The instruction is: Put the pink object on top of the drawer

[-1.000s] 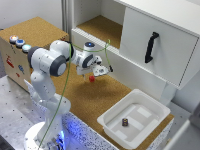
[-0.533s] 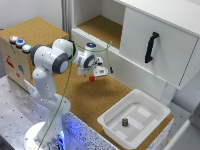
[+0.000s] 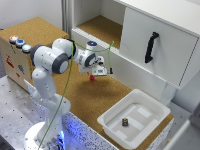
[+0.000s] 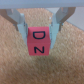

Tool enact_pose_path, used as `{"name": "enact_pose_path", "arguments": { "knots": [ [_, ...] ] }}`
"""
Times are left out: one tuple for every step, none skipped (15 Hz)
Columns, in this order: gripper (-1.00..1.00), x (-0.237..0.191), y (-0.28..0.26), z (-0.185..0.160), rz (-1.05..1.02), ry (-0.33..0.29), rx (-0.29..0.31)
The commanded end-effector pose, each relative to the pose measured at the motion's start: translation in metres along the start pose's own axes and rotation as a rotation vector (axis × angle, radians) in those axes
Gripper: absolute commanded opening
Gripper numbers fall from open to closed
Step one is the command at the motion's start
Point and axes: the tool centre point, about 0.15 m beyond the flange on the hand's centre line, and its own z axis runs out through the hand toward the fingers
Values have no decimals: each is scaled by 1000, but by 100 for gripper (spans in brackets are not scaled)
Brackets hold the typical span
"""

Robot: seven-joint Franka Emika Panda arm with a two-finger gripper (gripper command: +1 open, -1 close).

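Observation:
My gripper (image 3: 94, 73) is shut on the pink object (image 3: 92, 77), a small pink block. It hangs a little above the cork floor in front of the white cabinet. In the wrist view the pink object (image 4: 38, 42) is a cube with dark letters, pinched between the two fingers (image 4: 21, 27) of the gripper (image 4: 38, 34). The drawer front (image 3: 160, 60) with its black handle (image 3: 151, 47) is toward the exterior view's right. Its white top (image 3: 170, 12) lies above it.
A white tray (image 3: 112, 122) at the lower right holds a small dark cylinder (image 3: 125, 121). A cork-lined open shelf (image 3: 102, 27) sits behind the gripper. A cork box with coloured buttons (image 3: 19, 42) stands at the exterior view's left.
The gripper has just closed on the pink block and has stayed at about the same height. The arm has shifted a little toward the exterior view's right.

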Motion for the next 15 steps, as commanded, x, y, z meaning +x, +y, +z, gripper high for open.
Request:
{"name": "enact_pose_path", "arguments": {
  "knots": [
    [-100, 25, -60, -80, 50, -15, -18],
    [-100, 37, -77, -92, 31, -15, -37],
    [-100, 45, -89, -102, 26, -13, -45],
    [-100, 52, -97, -110, 23, -10, -46],
    [-100, 59, -106, -119, 20, -8, -54],
    [-100, 69, -118, -130, 11, -4, -66],
    [-100, 78, -130, -141, -2, 2, -82],
    [-100, 87, -141, -153, -11, 12, -85],
    [-100, 98, -154, -165, -22, 21, -79],
    [-100, 108, -166, -174, -35, 28, -72],
    [-100, 119, -178, -185, -55, 41, -64],
    [-100, 127, -186, -190, -72, 45, -62],
    [-100, 143, -199, -201, -101, 59, -57],
    [-100, 156, -210, -207, -130, 70, -52],
    [-100, 170, -222, -212, -167, 75, -41]
  ]
}}
